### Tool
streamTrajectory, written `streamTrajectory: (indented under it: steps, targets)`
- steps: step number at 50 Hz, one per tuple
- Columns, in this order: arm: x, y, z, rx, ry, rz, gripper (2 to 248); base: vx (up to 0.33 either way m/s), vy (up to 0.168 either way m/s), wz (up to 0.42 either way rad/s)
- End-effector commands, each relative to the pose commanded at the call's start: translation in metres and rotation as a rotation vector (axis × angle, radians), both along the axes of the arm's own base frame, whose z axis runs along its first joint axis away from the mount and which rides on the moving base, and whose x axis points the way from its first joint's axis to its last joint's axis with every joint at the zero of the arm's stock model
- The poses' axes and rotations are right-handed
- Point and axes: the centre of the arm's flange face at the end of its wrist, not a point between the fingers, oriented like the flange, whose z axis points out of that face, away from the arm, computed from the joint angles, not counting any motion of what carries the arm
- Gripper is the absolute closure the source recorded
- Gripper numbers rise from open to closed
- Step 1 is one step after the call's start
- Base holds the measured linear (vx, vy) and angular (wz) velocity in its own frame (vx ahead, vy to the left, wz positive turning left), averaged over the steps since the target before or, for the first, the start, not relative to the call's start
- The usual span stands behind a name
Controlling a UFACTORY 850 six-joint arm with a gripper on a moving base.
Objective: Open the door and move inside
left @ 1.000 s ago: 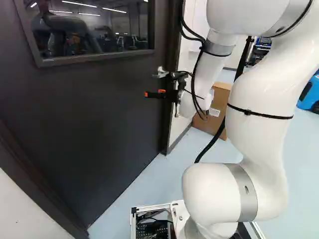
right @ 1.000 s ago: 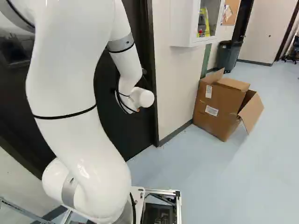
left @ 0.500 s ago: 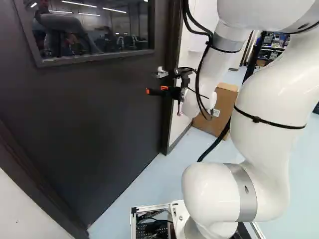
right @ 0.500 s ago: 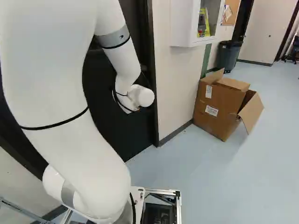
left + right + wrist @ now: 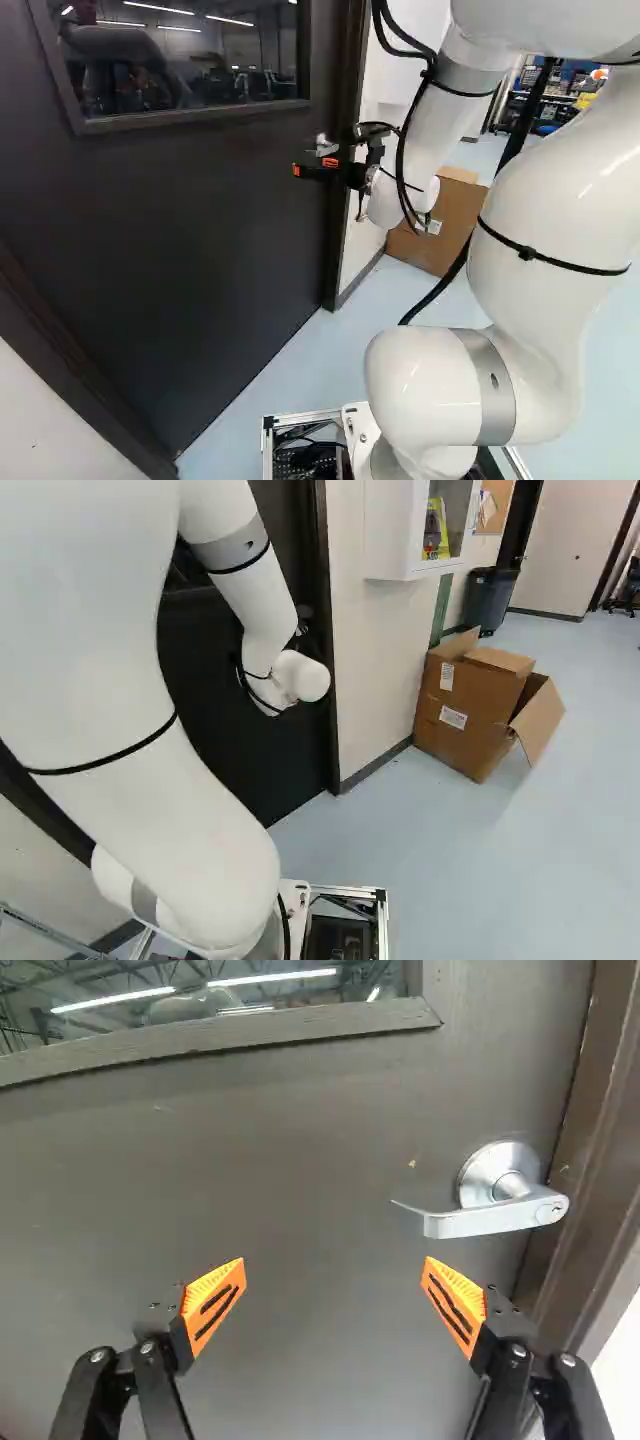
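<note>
The pincer (image 5: 313, 167) has its fingers (image 5: 214, 1305) spread wide. Ahead of it, nearer one finger, is the metal handle (image 5: 490, 1221) of the closed door (image 5: 300, 1160). The door's window (image 5: 190, 60) sits above the pincer; a cardboard box (image 5: 463, 710) stands lower, well apart.

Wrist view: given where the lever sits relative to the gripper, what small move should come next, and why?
Probably a small upward move of the gripper, to the lever's height and above. Its fingers stand open, but the lever still sits a little higher than they do.
</note>
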Motion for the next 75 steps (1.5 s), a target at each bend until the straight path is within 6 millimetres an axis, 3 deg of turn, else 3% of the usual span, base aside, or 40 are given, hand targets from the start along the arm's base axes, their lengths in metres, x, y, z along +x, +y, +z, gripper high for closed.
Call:
streamTrajectory:
  steps: [15,43,75]
  targets:
    - [0.013,-0.015,0.017,-0.006,-0.044,-0.025,3,0.0,0.0,0.0]
    - [0.05,-0.021,0.051,-0.017,-0.138,0.002,3,0.0,0.0,0.0]
    - [0.083,-0.02,0.05,-0.02,-0.149,0.029,3,0.0,0.0,0.0]
